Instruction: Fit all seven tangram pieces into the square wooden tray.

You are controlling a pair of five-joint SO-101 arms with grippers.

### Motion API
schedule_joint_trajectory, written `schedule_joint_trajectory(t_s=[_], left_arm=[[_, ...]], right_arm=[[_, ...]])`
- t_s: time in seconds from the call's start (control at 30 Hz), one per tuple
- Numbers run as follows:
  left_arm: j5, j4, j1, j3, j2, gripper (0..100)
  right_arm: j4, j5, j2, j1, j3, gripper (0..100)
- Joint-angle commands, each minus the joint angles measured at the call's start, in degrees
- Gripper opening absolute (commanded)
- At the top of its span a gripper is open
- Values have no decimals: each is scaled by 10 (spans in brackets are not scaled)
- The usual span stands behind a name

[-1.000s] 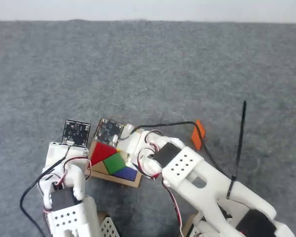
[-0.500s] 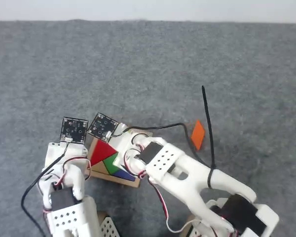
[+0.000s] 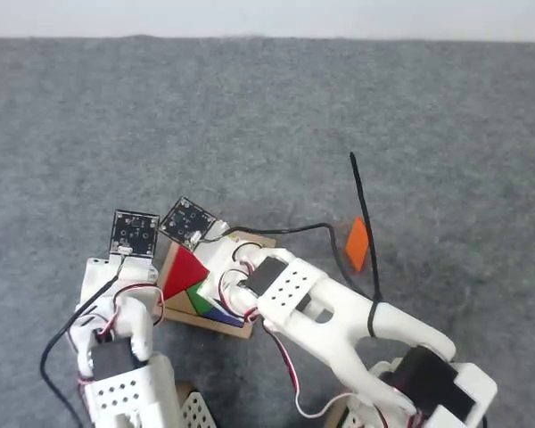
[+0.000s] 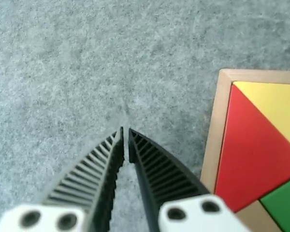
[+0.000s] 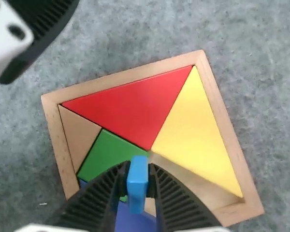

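The square wooden tray [image 5: 50,126] holds a red triangle [image 5: 130,107], a yellow triangle [image 5: 193,130], a green square [image 5: 108,155] and a dark blue piece [image 5: 133,220]. A triangular patch of bare wood [image 5: 79,135] lies beside the green square. My right gripper [image 5: 137,169] hangs over the tray, shut on a small light blue piece [image 5: 137,187]. My left gripper [image 4: 125,133] is shut and empty, low over the carpet just beside the tray's rim [image 4: 214,133]. An orange piece [image 3: 358,243] lies alone on the carpet, right of the tray [image 3: 253,239].
Grey carpet covers the whole table. The right arm [image 3: 294,290] crosses over the tray, and the left arm [image 3: 116,357] stands close at the tray's left side. A black cable [image 3: 361,223] loops up near the orange piece. The far half of the table is open carpet.
The right arm has swung leftward over the tray with the light blue piece, covering more of the tray. Its cable shifted left. The left arm and the orange piece stayed put.
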Motion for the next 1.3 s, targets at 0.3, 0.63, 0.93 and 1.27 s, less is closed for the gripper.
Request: schedule_joint_trajectory(t_s=[0.3,0.63,0.93,1.27], left_arm=[[-10,0,4,-6,-11,15],[-10,0,4,-6,-11,15],[-10,0,4,-6,-11,15],[-10,0,4,-6,-12,15]], right_arm=[[1,-25,12,-1,-16,87],[1,-21,30,1,-29,137],[70,106,29,32,-54,137],[97,229,36,-53,-16,214]])
